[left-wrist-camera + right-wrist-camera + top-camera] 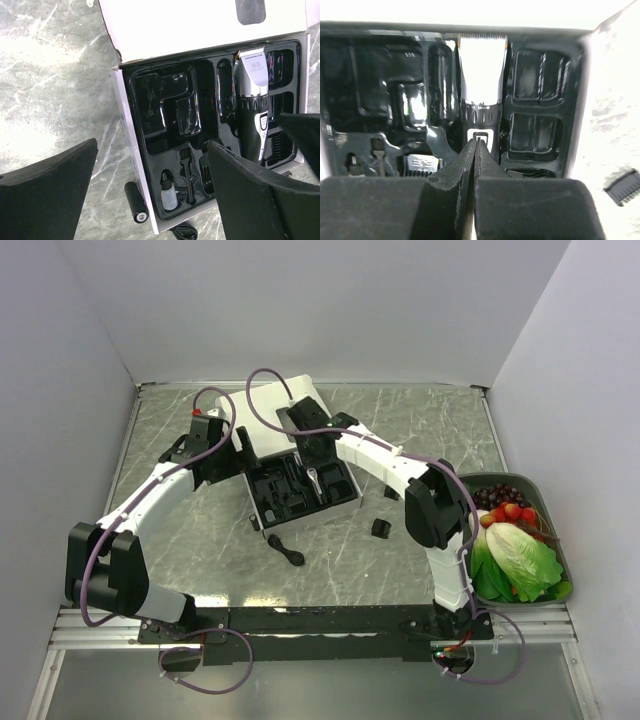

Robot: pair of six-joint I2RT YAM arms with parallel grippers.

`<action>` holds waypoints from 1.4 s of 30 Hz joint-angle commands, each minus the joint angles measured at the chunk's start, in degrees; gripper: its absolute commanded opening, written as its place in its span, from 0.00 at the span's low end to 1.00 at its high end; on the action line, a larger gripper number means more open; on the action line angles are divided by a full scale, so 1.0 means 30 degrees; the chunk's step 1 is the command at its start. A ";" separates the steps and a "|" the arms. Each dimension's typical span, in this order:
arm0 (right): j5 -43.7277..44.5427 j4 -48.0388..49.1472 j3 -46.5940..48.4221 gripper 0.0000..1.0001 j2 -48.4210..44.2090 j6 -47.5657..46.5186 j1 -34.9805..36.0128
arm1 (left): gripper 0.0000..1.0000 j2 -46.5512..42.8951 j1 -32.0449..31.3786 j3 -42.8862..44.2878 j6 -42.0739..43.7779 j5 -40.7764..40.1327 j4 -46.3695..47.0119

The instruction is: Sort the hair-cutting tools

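Clipper (pixel 480 85) is seated in the middle slot of the black tray (pixel 370 65). My right pincer (pixel 476 142) is clenched on nothing, tips meeting just over the clipper's switch. My left pincer (pixel 152 145) is released and hovers at the tray's left side. Oil bottle (pixel 169 192) and brush (pixel 186 170) are in their slots. Not yet stowed, out on the bench (pixel 420 430): a black attachment (pixel 381 528), a smaller one (pixel 392 494) and a cord (pixel 285 548). I'd call it roughly half done.
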 commanded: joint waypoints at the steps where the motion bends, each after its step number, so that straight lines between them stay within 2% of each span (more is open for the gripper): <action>1: -0.0506 0.0602 -0.1167 0.00 0.0790 0.0578 0.0078 | 0.97 -0.0007 -0.0029 0.0462 0.0252 -0.0037 0.0290; 8: -0.0566 0.1012 -0.2021 0.00 0.0997 0.0550 0.0107 | 0.97 0.0052 -0.0029 0.0256 0.0281 -0.0038 0.0436; 19: -0.0362 -0.0683 0.0468 0.00 -0.1111 0.0081 0.0165 | 0.97 -0.0094 -0.0029 0.1603 0.0808 0.0899 -0.0178; 20: -0.0332 -0.0861 0.0644 0.02 -0.1577 -0.0064 0.0223 | 0.97 -0.0152 -0.0029 0.1749 0.0867 0.0929 -0.0353; 23: -0.0389 -0.1535 0.0997 0.21 -0.2604 -0.0270 0.0253 | 0.97 -0.0561 -0.0029 0.2014 0.1276 0.1017 -0.1115; 24: -0.0419 -0.1740 0.0939 0.31 -0.2868 -0.0358 0.0340 | 0.97 -0.0998 -0.0029 0.1898 0.1335 0.1046 -0.1320; 27: -0.0653 -0.2356 0.0413 0.39 -0.3952 -0.0504 0.0487 | 0.97 -0.2171 -0.0029 0.1255 0.1657 0.1396 -0.1789; 32: -0.0946 -0.2679 -0.1429 0.41 -0.5798 -0.0797 0.0809 | 0.98 -0.4248 -0.0029 -0.0413 0.1513 0.2013 -0.2608; 38: -0.0946 -0.2943 -0.2984 0.42 -0.6796 -0.0915 0.1278 | 0.76 -0.6681 -0.0029 -0.3018 0.0402 0.1954 -0.2991; 39: -0.1063 -0.2943 -0.3132 0.42 -0.6884 -0.0886 0.1337 | 0.65 -0.6860 -0.0029 -0.3286 0.0282 0.1955 -0.3021; 42: -0.1384 -0.2913 -0.3748 0.42 -0.7118 -0.0798 0.1600 | 0.53 -0.7680 -0.0029 -0.4428 -0.0420 0.2276 -0.2963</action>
